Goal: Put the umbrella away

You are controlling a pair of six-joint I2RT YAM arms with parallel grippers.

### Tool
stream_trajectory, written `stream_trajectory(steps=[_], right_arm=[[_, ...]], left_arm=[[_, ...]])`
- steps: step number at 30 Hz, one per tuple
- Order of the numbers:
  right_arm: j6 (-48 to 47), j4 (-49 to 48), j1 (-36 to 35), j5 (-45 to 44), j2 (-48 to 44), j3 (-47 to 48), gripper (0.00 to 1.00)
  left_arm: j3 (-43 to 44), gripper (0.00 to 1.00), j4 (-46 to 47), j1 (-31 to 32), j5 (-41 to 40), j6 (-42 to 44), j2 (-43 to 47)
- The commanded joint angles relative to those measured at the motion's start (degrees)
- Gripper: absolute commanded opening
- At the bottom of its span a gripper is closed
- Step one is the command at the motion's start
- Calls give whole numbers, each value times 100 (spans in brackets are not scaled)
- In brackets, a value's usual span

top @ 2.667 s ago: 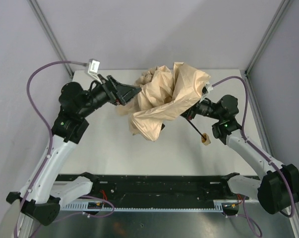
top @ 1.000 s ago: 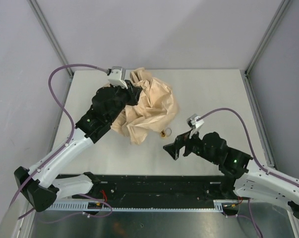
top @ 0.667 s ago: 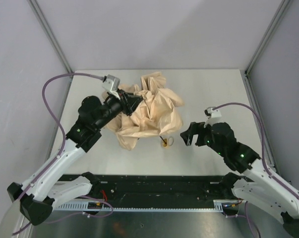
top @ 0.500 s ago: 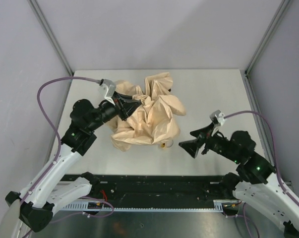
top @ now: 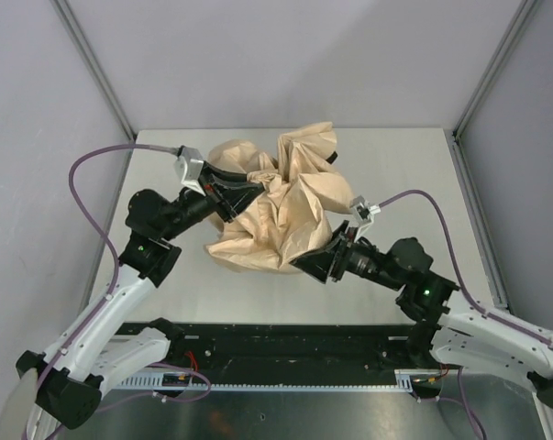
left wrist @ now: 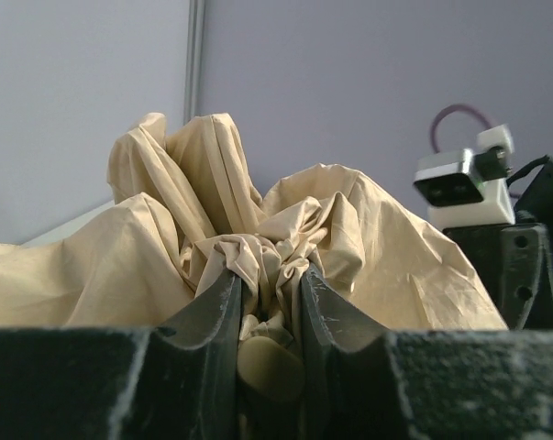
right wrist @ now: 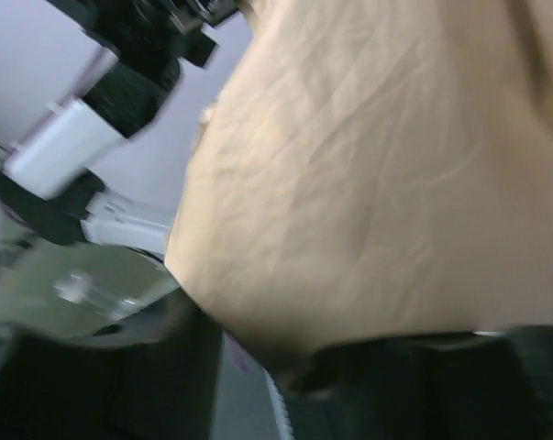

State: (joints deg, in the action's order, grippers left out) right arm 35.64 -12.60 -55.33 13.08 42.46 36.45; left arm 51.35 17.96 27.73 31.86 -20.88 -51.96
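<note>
Right gripper (top: 315, 263): nearest, right of centre, its nose pressed into the near hem of the cloth. The fabric covers the fingers and its own view is blurred, but the jaws stand partly open, with nothing gripped yet; I cannot tell whether they are moving.
Umbrella (top: 281, 211): a loose crumpled bundle held up above mid-table, between the two grippers. The handle and shaft are hidden under the fabric.
Left gripper (left wrist: 269, 298): left and farther back, jaws nearly together and pinching a gathered bunch of folds.
Pale lump (left wrist: 271, 367): low between the left fingers. I cannot tell what it is.
Canopy (left wrist: 212, 165): beyond the pinch it stands in tall ridges toward the far side.
Table (top: 400, 160): bare pale surface shows far right of the bundle.
Handling: probably light, with thin, limp cloth that slides and billows. The ribs and shaft inside are likely stiff and slender, and could bend if squeezed across.
Where to hold: gathered folds grip best, and single layers will likely slip. For carrying, the shaft or handle looks the surer hold once it is uncovered.
</note>
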Motion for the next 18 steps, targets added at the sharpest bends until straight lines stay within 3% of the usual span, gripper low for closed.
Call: stream_trajectory(steps=[1, 4, 7, 9, 12, 15, 18], right_arm=[[673, -2227, -551, -506, 651, -185, 37], [681, -2695, -1036, -622, 1306, -206, 9], [853, -3311, -1315, -349, 1895, -210, 2], [856, -3688, -1448, 11, 2132, -209, 14], [697, -3609, -1591, 334, 2206, -215, 41], [361, -2841, -1850, 100, 1943, -217, 62], [32, -1417, -2038, -463, 1417, -217, 75]], left_arm=[[-179, 0, 1482, -28, -110, -385, 211], [-282, 0, 1845, -30, -266, -411, 233], [-512, 0, 2259, -29, -425, -460, 250], [-648, 0, 2488, -30, -377, -429, 231], [-781, 0, 2687, -30, -262, -381, 181], [-861, 0, 2793, -30, -108, -269, 175], [-933, 0, 2831, -89, 78, -99, 224]])
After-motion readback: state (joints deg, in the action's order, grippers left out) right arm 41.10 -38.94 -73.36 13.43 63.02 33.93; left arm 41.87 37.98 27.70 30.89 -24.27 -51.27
